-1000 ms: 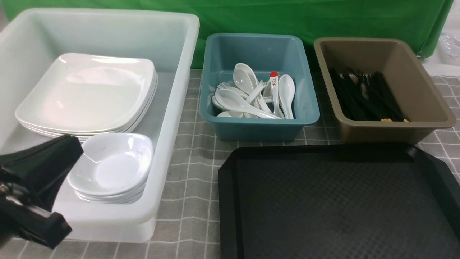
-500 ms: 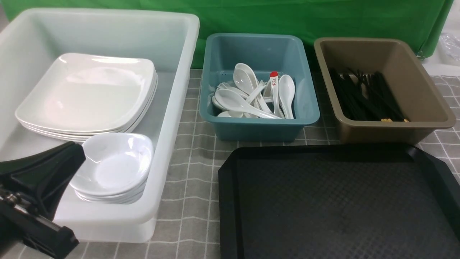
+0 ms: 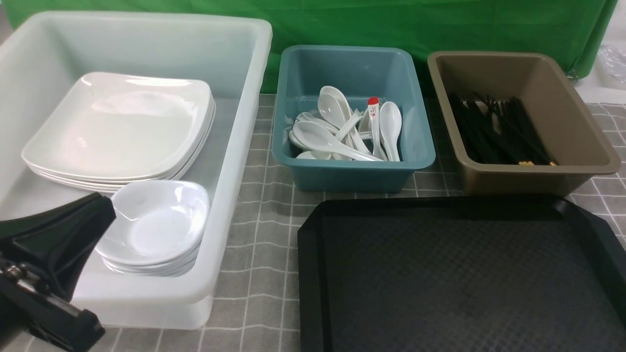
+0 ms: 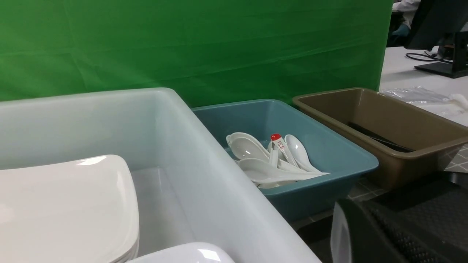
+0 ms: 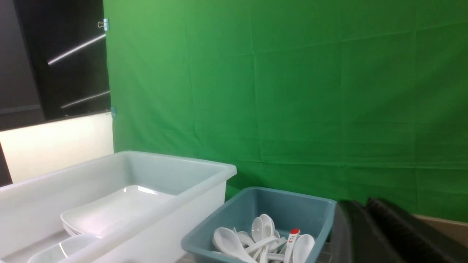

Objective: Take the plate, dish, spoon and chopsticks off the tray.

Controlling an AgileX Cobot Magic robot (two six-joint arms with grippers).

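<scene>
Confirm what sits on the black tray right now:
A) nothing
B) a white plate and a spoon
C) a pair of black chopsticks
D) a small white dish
A: in the front view the tray shows only its bare textured surface; the plates lie in the white tub, the spoons in the teal tub, the chopsticks in the brown tub.

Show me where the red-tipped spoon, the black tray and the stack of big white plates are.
red-tipped spoon (image 3: pixel 373 120), front view, on its handle below the red tip.
black tray (image 3: pixel 459 274), front view, on its bare textured floor.
stack of big white plates (image 3: pixel 122 129), front view, middle of the top plate.
</scene>
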